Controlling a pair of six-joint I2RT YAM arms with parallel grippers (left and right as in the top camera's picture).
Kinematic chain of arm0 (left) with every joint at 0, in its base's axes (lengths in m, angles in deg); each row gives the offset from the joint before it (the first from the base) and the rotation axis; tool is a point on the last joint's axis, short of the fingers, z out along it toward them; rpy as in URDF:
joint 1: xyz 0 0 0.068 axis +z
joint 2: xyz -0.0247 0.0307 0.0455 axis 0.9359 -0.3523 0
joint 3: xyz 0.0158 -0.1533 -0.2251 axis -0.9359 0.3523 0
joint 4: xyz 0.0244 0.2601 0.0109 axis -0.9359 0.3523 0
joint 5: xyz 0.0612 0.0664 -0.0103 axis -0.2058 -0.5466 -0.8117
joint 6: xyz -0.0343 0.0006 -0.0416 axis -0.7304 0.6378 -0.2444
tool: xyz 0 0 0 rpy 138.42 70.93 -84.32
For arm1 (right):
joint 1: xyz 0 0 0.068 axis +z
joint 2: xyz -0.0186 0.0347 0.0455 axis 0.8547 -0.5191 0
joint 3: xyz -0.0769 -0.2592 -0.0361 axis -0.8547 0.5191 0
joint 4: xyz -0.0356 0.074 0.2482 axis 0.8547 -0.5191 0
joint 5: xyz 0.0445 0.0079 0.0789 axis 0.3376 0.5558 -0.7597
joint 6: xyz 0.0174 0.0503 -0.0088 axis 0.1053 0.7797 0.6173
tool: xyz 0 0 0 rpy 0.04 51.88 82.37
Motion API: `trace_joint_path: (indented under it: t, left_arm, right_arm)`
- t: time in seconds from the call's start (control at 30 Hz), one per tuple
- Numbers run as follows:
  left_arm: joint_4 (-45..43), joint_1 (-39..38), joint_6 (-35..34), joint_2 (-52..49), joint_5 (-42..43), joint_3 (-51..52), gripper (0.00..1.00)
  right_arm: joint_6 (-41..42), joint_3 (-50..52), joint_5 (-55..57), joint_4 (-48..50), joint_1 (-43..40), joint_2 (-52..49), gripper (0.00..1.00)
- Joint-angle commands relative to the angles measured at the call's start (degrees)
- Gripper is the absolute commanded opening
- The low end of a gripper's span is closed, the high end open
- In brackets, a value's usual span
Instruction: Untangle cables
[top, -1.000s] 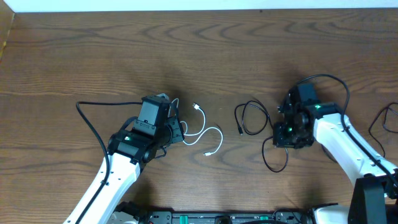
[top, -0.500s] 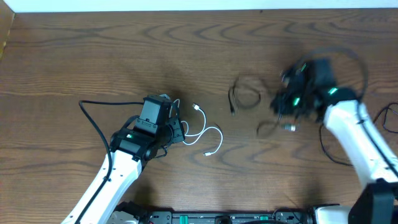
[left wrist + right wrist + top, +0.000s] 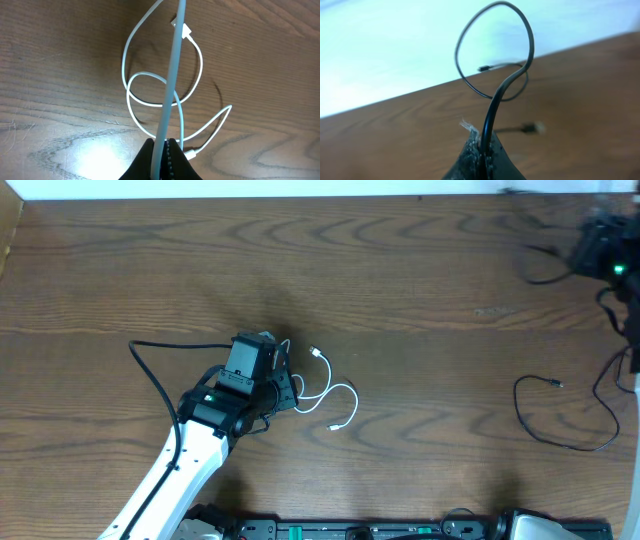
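left gripper (image 3: 162, 146) pinches white cable (image 3: 172, 75) as anchor | right gripper (image 3: 482, 147) pinches black cable (image 3: 491, 107), lifted well apart from white cable (likely to separate them)

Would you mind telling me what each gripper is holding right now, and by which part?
The left gripper pinches the white cable mid-cord, not at a plug; the right gripper pinches the black cable mid-cord too.

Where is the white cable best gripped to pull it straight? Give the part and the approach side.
Best guess: grip the white cable just behind the plug nearest the robot, coming from above on the right. That end lies flat on bare table, clear of the loops, and the left arm already holds the cable's left side.
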State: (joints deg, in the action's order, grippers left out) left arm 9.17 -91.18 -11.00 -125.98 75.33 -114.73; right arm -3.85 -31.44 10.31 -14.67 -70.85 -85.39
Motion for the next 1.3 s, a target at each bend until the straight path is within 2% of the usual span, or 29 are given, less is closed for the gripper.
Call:
trace_joint_path:
  t: [0.0,0.2,0.57,0.83,0.87,0.93,0.97,1.0,1.17,1.27]
  left_arm:
    - [0.13,0.09,0.81,-0.39,0.02,-0.28,0.07]
    - [0.15,0.09,0.81,-0.39,0.02,-0.28,0.07]
    - [0.17,0.09,0.79,-0.39,0.02,-0.28,0.07]
    - [0.17,0.09,0.79,-0.39,0.02,-0.28,0.07]
    - [0.17,0.09,0.79,-0.39,0.04,-0.28,0.07]
    - [0.17,0.09,0.79,-0.39,0.04,-0.28,0.07]
    - [0.15,0.09,0.79,-0.39,0.02,-0.28,0.07]
    - [0.15,0.09,0.79,-0.39,0.02,-0.28,0.07]
    - [0.15,0.09,0.79,-0.39,0.02,-0.28,0.07]
    - [0.0,0.09,0.79,-0.39,0.04,-0.28,0.07]
  right_arm:
    - [-0.59,-0.57,16.52,-1.68,-2.32,-0.39,0.01]
    - [-0.59,-0.48,27.93,-5.09,-6.25,-1.55,0.01]
    - [3.34,0.37,27.39,-6.38,-14.12,-3.02,0.01]
    - [3.54,0.44,26.95,-7.82,-16.94,-6.49,0.01]
    - [3.54,0.44,26.93,-8.17,-17.09,-6.86,0.05]
    - [3.54,0.44,26.47,-8.55,-17.14,-7.89,0.38]
    - [3.54,0.44,25.55,-8.5,-17.14,-8.26,0.51]
    - [3.52,0.44,24.28,-8.44,-17.16,-8.61,0.57]
    - [3.52,0.44,12.33,-8.9,-17.14,-10.16,0.73]
    - [3.5,0.46,-1.73,-10.16,-16.92,-11.04,0.83]
